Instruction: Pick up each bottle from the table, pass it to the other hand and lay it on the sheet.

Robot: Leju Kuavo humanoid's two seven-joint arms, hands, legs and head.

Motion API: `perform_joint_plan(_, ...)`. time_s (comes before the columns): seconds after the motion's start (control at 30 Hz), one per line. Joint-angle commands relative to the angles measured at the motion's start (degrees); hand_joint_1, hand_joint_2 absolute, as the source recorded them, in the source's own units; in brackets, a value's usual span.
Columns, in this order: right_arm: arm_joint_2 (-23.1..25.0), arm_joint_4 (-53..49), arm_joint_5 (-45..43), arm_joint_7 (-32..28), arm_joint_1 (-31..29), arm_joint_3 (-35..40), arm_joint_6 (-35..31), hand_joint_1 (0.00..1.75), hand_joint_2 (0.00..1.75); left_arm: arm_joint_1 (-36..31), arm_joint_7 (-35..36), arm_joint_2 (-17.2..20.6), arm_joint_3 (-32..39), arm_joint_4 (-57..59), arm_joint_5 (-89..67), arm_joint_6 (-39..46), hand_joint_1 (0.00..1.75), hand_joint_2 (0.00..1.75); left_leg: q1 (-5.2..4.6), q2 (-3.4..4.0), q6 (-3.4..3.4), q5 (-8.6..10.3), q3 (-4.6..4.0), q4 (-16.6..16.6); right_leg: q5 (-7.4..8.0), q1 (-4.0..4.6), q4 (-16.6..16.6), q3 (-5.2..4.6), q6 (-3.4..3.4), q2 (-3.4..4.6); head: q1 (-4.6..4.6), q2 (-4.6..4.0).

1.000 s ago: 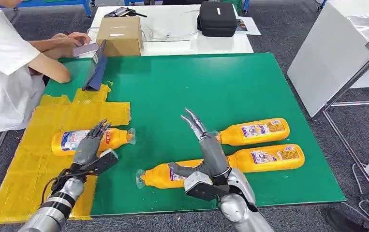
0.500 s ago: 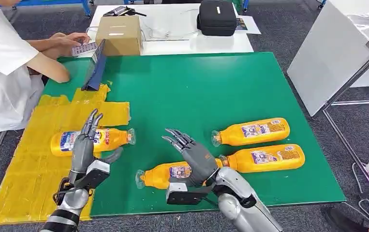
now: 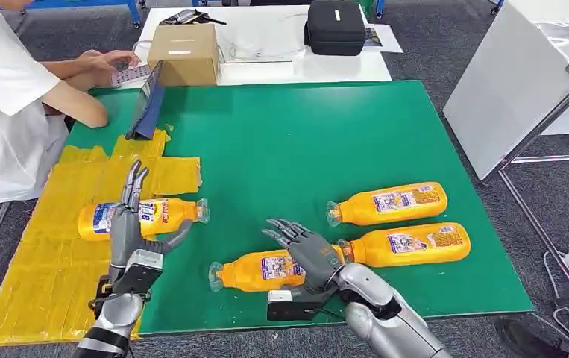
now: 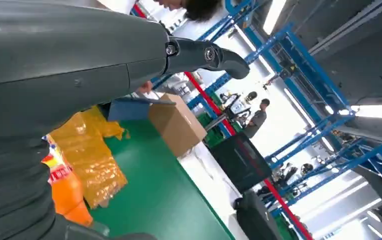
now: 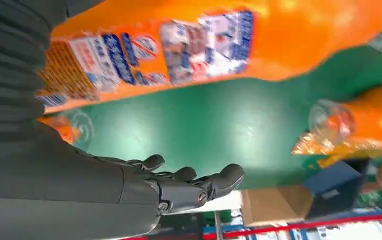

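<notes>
Your right robot hand (image 3: pixel 307 250) hovers with its fingers spread over the label end of the nearest bottle (image 3: pixel 255 271), which lies on its side on the green desk (image 3: pixel 326 127), cap pointing toward the robot's left. It holds nothing, and I cannot tell whether the palm touches the bottle. Two more bottles lie just beyond: the middle bottle (image 3: pixel 408 244), whose cap sits just beside your wrist, and the far bottle (image 3: pixel 387 203). Bring the hand down squarely on the label section, wrap from above, and close only once the body sits well inside the palm; a grip near the neck would likely let the heavy end swing. Keep your forearm off the middle bottle's cap, or it may roll.

Your left robot hand (image 3: pixel 128 224) stands spread and empty, fingers pointing away, at the edge of the yellow sheet (image 3: pixel 35 268), just in front of the bottle already on the sheet (image 3: pixel 136 218). Hold it open there to receive, and lift the picked bottle level so the handover leaves free body for the left robot hand to take. A person (image 3: pixel 13 97) sits at the desk's far left corner.
</notes>
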Motion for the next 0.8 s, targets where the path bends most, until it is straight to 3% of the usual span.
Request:
perform_joint_plan(0.03,-2.18,4.63,0.64,1.04,-1.93,2.72,0.14,0.00,1.75,-1.22,0.15,-0.63,-2.38,2.36,1.35,0.01,0.00,1.75,0.06,-0.05,-0.05,-0.07,0.21,-0.02,-0.07,0.04,-0.05,0.23,-0.11,0.10,0.00,0.00)
perform_joint_plan(0.43,-0.97,11.17,5.32,5.91,-3.58,1.95,-0.47,0.00,1.75,-1.95,0.15,-1.00,-4.71,3.60,3.76,1.60,0.00,1.75,0.02,-0.02,-0.03,-0.03,0.15,-0.03,-0.03,0.01,-0.04,0.14,-0.08,0.08,0.00,0.00)
perform_joint_plan(0.8,-0.67,12.57,5.70,6.27,-4.00,1.81,-0.30,0.00,1.75,-2.18,0.15,-1.17,-4.61,3.57,4.81,1.43,0.00,1.75,0.07,-0.06,-0.07,-0.07,0.25,0.01,-0.07,0.06,-0.04,0.26,-0.15,0.11,0.00,0.00)
